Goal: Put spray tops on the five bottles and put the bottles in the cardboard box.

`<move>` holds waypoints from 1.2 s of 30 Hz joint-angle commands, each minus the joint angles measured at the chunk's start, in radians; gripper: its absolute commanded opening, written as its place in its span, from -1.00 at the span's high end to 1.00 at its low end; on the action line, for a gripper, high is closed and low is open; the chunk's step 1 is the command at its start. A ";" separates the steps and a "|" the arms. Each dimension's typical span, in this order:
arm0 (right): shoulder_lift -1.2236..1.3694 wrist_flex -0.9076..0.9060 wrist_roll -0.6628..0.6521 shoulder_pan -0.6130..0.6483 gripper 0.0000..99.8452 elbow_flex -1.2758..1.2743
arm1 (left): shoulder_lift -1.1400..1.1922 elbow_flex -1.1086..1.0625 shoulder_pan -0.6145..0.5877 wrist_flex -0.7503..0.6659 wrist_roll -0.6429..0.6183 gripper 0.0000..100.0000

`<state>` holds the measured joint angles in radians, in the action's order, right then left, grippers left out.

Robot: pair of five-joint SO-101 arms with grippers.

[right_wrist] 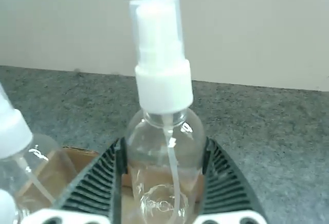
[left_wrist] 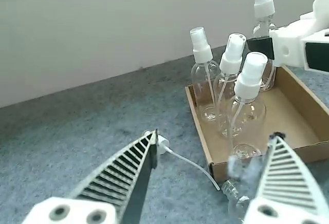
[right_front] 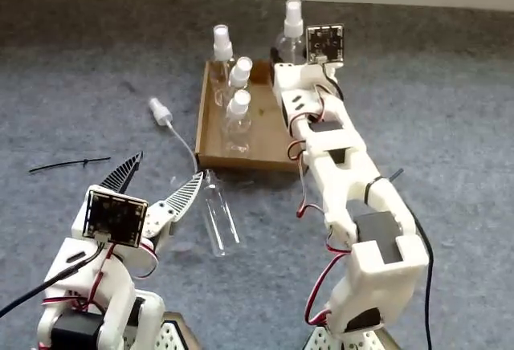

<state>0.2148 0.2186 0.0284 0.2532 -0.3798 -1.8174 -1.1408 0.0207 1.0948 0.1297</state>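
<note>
Three capped bottles [left_wrist: 234,49] stand in box [right_front: 241,160]; your right fingers [right_wrist: 92,183] clamp fourth bottle [right_wrist: 164,152]; your left fingers [left_wrist: 128,172] gape, empty.

White printed arms [right_front: 345,165], black ribbed tool fingers [left_wrist: 134,176], red-and-white wires [right_front: 315,295], black cable [right_front: 423,246].

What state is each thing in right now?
Cardboard box: open, three bottles inside.
Boxed bottles: upright, tops on.
Held bottle: upright, top on.
Bare bottle: lying on table, uncapped.
Loose spray top: lying on table.
Left gripper: fingers open, empty.
Right gripper: fingers shut on held bottle.
</note>
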 commanded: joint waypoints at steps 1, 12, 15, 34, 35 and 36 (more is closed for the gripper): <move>-0.012 0.021 -0.011 -0.005 0.95 0.007 | -0.002 0.002 -0.002 -0.023 -0.002 0.40; 0.067 -0.019 -0.009 -0.010 0.95 0.015 | -0.002 0.002 -0.002 -0.023 -0.002 0.40; 0.062 -0.019 -0.008 -0.010 0.95 0.008 | -0.002 0.002 -0.002 -0.023 -0.002 0.40; 0.062 -0.021 -0.014 -0.010 0.93 0.008 | -0.002 0.002 -0.002 -0.025 -0.002 0.40; 0.062 -0.021 -0.014 -0.010 0.91 0.008 | -0.002 0.002 -0.002 -0.025 -0.002 0.40; 0.062 -0.021 -0.014 -0.010 0.86 0.008 | -0.002 0.002 -0.002 -0.025 -0.002 0.40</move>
<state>0.2946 0.2033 0.0238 0.2532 -0.3782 -1.8174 -1.1408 0.0207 1.0948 0.1297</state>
